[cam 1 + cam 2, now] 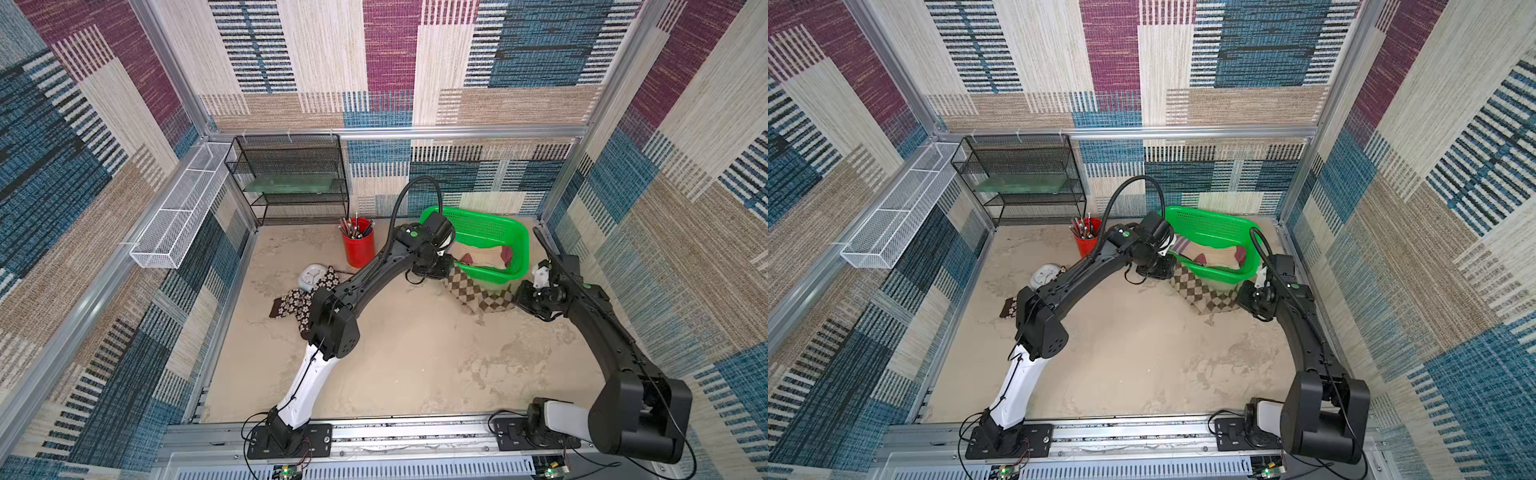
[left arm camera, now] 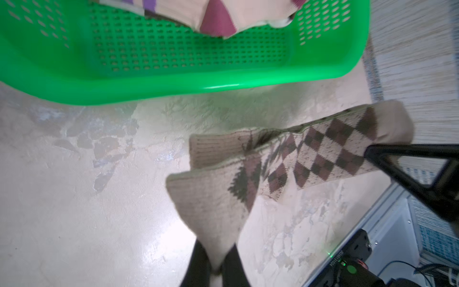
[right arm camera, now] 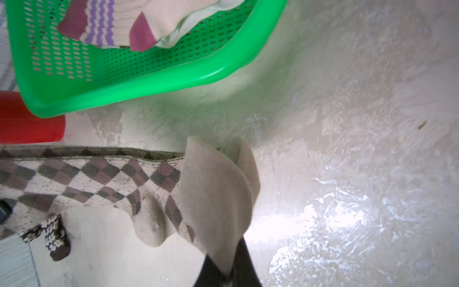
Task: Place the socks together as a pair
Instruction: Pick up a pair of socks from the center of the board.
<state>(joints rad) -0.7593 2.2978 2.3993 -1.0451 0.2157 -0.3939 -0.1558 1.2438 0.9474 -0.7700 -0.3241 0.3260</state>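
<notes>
Two brown-tan argyle socks (image 1: 473,293) (image 1: 1202,291) hang overlapping above the tabletop just in front of the green basket (image 1: 513,272). My left gripper (image 1: 451,268) (image 2: 216,270) is shut on the plain tan cuff of an argyle sock (image 2: 323,154). My right gripper (image 1: 517,297) (image 3: 227,272) is shut on the tan toe end of the argyle socks (image 3: 99,179). The sock hangs stretched between both grippers. Beige socks with purple stripes and maroon toes (image 1: 486,257) (image 3: 99,24) lie in the basket. Dark brown flower socks (image 1: 297,303) (image 3: 53,236) lie at the left, partly under the left arm.
A red cup of pencils (image 1: 358,249) stands left of the basket, with a white alarm clock (image 1: 311,276) beside the flower socks. A black mesh shelf (image 1: 291,178) and a white wire tray (image 1: 178,216) sit at the back left. Patterned walls enclose the table.
</notes>
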